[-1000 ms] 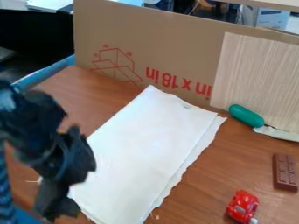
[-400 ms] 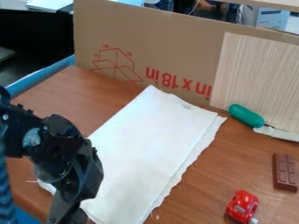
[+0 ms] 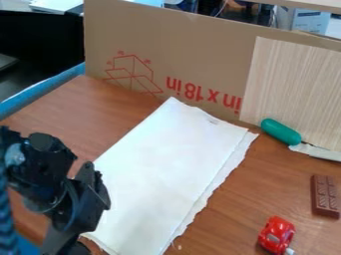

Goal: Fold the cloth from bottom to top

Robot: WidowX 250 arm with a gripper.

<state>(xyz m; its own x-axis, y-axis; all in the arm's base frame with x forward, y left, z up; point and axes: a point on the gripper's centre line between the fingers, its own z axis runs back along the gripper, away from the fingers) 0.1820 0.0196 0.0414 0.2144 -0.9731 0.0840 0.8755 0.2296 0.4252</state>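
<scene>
End effector [image 3: 67, 241] hangs over the table [image 3: 120, 107] at the cloth's lower left corner; whether it is released or clenched, I cannot tell. Just right of it lies the white cloth [image 3: 170, 174], stretching up and away, layered, with a frayed under-layer along the right long side. Well apart, past the cloth, sit a red toy car [image 3: 276, 234], a brown chocolate bar [image 3: 325, 196] and a green-handled knife [image 3: 281, 132].

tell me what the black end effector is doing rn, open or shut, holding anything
Black end effector: cannot tell whether open or closed, or whether it grips the white rectangular cloth at whose lower-left edge it appears.
</scene>
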